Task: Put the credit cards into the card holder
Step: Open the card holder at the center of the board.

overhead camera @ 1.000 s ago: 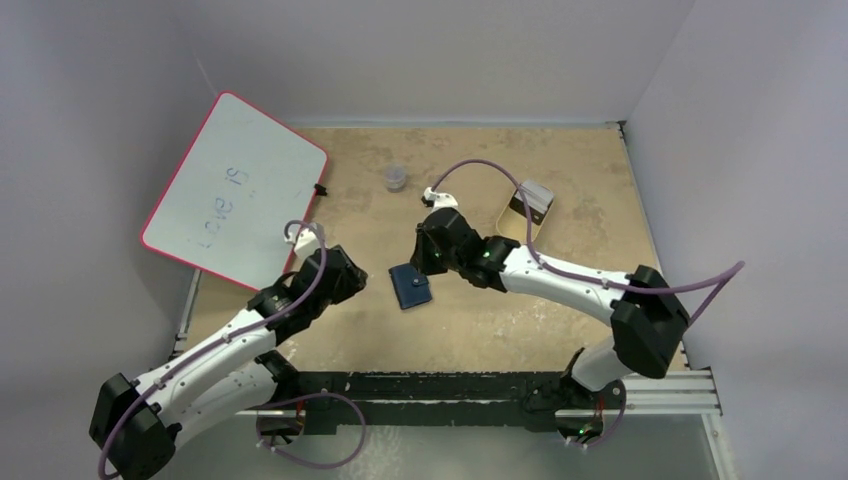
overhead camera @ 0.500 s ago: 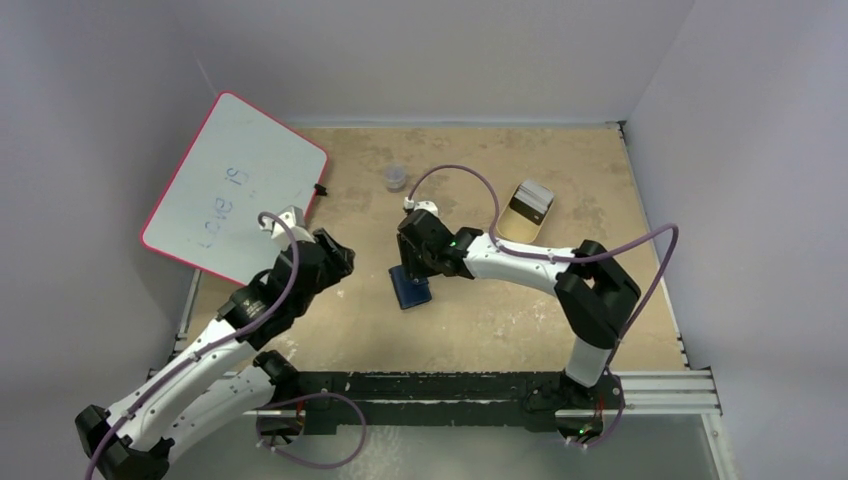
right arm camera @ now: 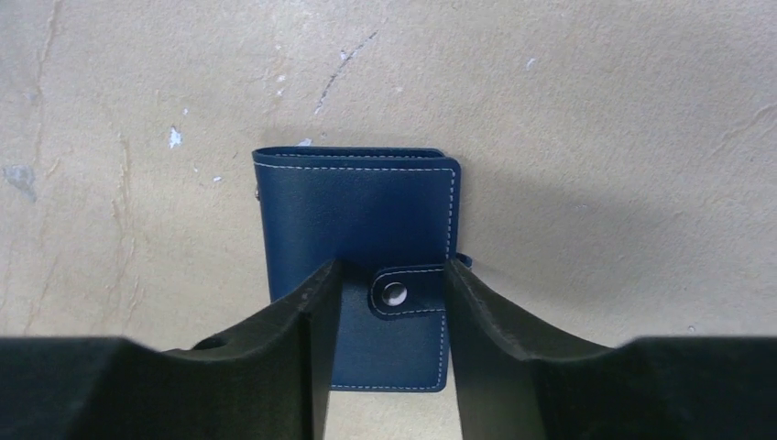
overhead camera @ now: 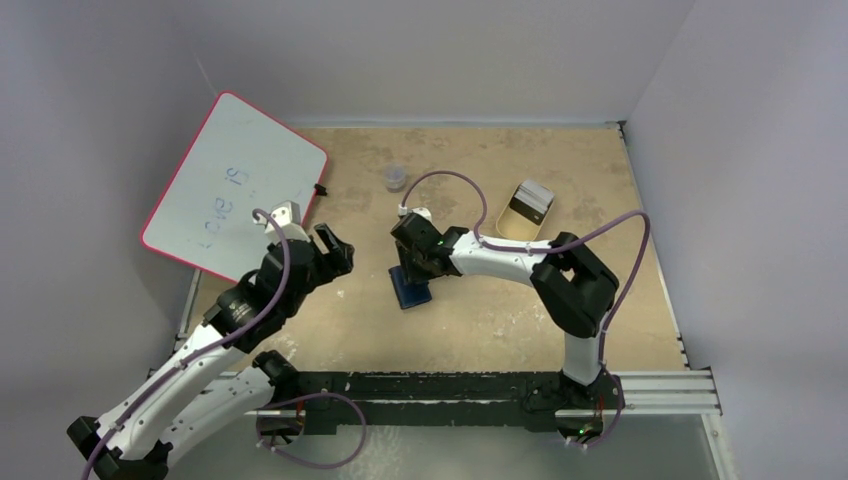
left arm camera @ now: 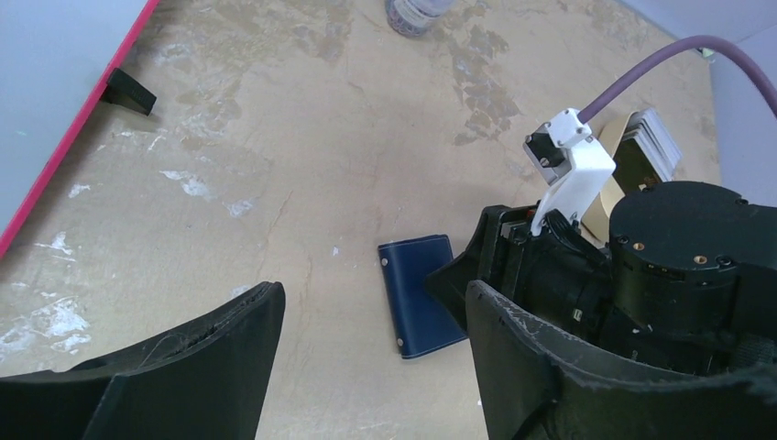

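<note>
Top external view, from the left: a pink-edged whiteboard [overhead camera: 235, 185] sits well to the left of the card holder [overhead camera: 410, 292] and farther back. The left gripper [overhead camera: 338, 248] hangs just left of the card holder and apart from it. In its wrist view its jaws stand wide with bare table [left arm camera: 302, 183] and the card holder in view between them. A small clear jar [overhead camera: 396, 178] stands well behind the card holder.

The card holder itself lies flat on the table, folded shut with its snap tab [right arm camera: 410, 291] fastened. The right gripper [right arm camera: 392, 275] is down over the holder's far half. Its jaws are partly spread, one finger on each side of the snap tab, with a sliver of navy cover showing between the tab and one finger.

Right of the card holder and farther back lies a tan tray [overhead camera: 515, 222]. The pale credit cards [overhead camera: 536, 194] sit stacked at its far end, well apart from the holder.
</note>
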You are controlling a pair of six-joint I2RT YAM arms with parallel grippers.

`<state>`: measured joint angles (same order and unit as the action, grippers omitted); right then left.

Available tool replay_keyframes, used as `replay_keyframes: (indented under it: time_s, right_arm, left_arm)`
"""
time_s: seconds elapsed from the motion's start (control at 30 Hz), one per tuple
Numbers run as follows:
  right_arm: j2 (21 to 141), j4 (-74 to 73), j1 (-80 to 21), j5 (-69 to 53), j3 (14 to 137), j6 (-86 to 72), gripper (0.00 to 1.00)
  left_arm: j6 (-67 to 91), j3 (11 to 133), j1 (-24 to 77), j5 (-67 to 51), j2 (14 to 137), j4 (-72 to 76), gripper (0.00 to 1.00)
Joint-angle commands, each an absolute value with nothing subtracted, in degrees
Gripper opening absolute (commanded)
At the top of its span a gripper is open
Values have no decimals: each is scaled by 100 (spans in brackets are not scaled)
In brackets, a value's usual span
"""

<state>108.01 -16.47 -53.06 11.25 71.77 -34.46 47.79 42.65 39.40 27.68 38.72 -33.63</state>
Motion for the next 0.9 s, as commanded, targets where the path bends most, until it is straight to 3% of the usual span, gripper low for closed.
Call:
replay_keyframes:
  time_s: [0.0, 0.13, 0.37, 0.57, 0.87]
  right_arm:
    - [10854, -2000, -5307, 1344, 7355, -3507, 44]
    - [10812, -2134, -5303, 1318, 7348, -3544, 41]
    - [10744, -2316, -5306, 1460, 7406, -3647, 26]
    - [10502, -2388, -5304, 1538, 7268, -3750, 1]
    - [9984, -1885, -5282, 1640, 6698, -3684, 0]
  left_arm:
    - [4679, 4453, 3917, 2681, 3824, -3442, 73]
    - [4717, 4416, 3913, 2654, 3789, -3420, 75]
    - [4695, 4394, 3919, 2564, 3873, -3328, 75]
    - [4818, 4457, 3916, 2454, 4007, -3454, 73]
    - [5390, 4021, 3917, 1949, 4304, -3187, 72]
